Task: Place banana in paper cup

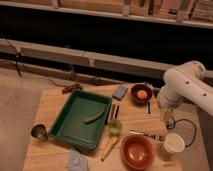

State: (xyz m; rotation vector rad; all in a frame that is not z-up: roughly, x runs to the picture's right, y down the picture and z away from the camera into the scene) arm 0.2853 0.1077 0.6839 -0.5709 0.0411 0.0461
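While a metal cup (pixel 39 131) stands at the far left of the desk (pixel 52 107) and a green tray (pixel 75 120) fills the middle-left with a short green curved piece (pixel 94 117) in it, the banana (pixel 110 147) lies just beyond the tray's near right corner. It is flat on the wood between the tray and a red bowl (pixel 136 151), below a small light-green cup (pixel 115 126). Its long axis runs on a diagonal, the upper end toward the light-green cup and the lower end toward the front edge.

Further right, the pincer (pixel 167 116) hangs below the white arm (pixel 185 87), pointing down, above the desk's right side. Whether it is open or closed I cannot tell. The paper cup (pixel 174 143) stands just below it, upright near the right front corner.

So the banana lies leftward and nearer the front than the pincer, with the red bowl between. By my judgement, the reach must cross that bowl and turn the wrist square to the diagonal.
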